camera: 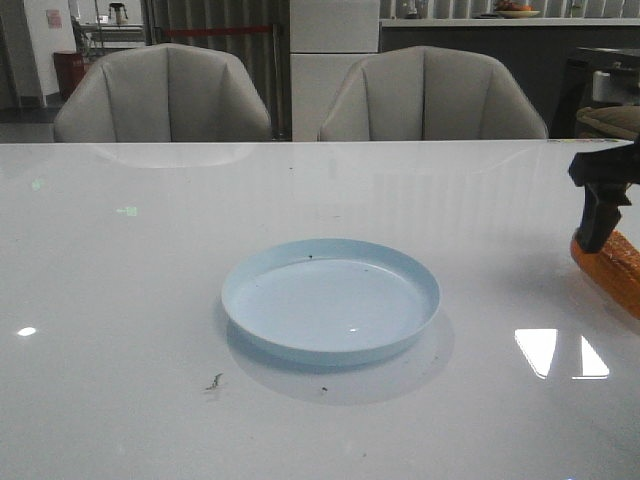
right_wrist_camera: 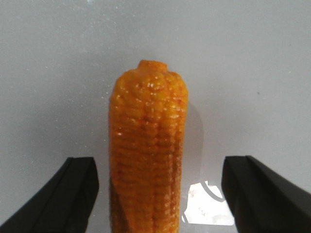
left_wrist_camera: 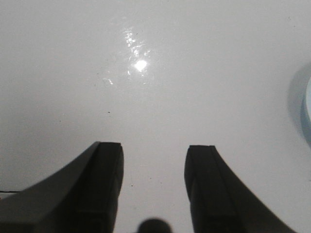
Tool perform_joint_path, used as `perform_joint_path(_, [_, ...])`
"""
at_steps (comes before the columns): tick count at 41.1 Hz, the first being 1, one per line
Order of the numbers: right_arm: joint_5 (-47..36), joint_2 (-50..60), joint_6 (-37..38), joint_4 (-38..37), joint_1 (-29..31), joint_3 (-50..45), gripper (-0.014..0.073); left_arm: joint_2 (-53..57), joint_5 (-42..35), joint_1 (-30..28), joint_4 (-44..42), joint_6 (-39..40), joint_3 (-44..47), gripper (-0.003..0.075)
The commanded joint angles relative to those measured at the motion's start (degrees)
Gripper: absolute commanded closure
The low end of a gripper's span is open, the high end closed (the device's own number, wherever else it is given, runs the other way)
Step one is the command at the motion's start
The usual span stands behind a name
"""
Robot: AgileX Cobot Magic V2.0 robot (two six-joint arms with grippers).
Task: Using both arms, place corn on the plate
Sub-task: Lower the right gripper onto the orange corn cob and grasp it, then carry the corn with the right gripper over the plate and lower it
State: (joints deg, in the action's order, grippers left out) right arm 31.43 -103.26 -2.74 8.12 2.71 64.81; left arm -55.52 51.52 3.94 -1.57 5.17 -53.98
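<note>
Orange corn (right_wrist_camera: pixel 148 150) between spread right gripper (right_wrist_camera: pixel 158 194) fingers, seemingly untouched, left gripper (left_wrist_camera: pixel 153 189) apart, plate (camera: pixel 330 300) bare

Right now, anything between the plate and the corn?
No. In the front view, only bare white table separates the plate from the corn.

Both tools are matte black: the left tool (left_wrist_camera: pixel 153 187) and right tool (right_wrist_camera: pixel 160 194) have broad, blunt-tipped, wedge-shaped fingers.
</note>
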Motion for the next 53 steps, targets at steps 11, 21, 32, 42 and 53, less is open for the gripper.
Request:
perform_joint_path(11, [-3.0,-0.5,-0.7,0.2,-1.2,2.2,0.0085,0.9,-3.7,-0.1,0.3,0.5,-1.5,0.0356])
perform_joint_path(21, [-2.8,-0.5,-0.7,0.2,-4.6,6.2,0.0374,0.9,-3.7,-0.1,0.3,0.5,-1.5,0.0356])
perform_joint_path(32, [4.7,-0.5,-1.5,0.2,-11.2,19.3,0.0379,0.9,-3.7,-0.1,0.3,0.5,-1.5,0.0356])
perform_joint_path(42, [9.0,-0.5,-1.5,0.2,-20.2,26.1,0.0379,0.9,-3.9,-0.1,0.3,0.5,-1.5,0.0356])
perform_joint_path(53, [13.5,-4.7,-4.6,0.2,-29.7,26.0,0.0379,0.9,-3.9,-0.1,0.5,0.5,-1.5,0.0356])
